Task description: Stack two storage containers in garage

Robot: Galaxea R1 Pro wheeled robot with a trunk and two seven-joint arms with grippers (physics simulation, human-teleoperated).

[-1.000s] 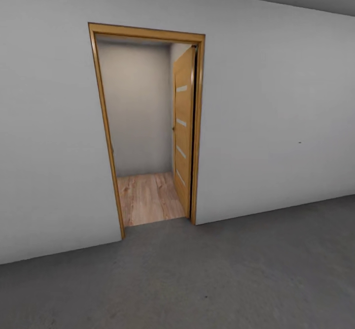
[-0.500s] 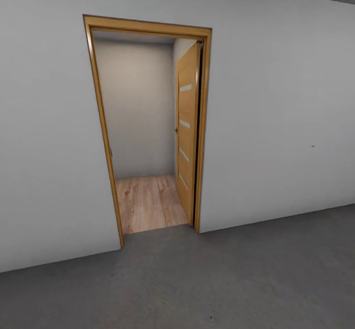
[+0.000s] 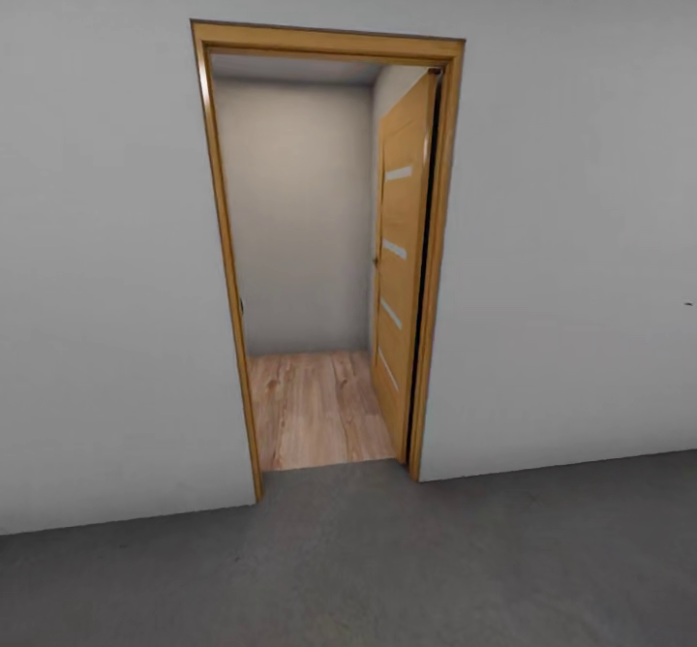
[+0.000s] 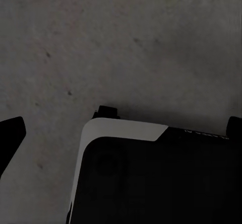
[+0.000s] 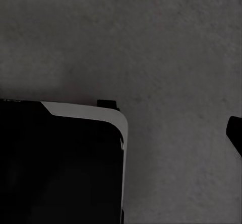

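The two storage containers are out of view. I stand on the garage's dark grey concrete floor, facing a white wall with an open doorway. In the left wrist view my left gripper hangs over the concrete, its black fingertips far apart at the picture's edges with nothing between them. In the right wrist view my right gripper also hangs over bare concrete; one fingertip shows at the edge, and nothing is held.
A wooden frame borders the doorway. The wooden door is swung inward along the right side. Beyond it lie a light wood-plank floor and a plain grey wall. My black-and-white base shows under both wrists.
The camera has moved closer to the doorway, which now looks larger and sits further right in the picture. Nothing in the scene itself has moved.
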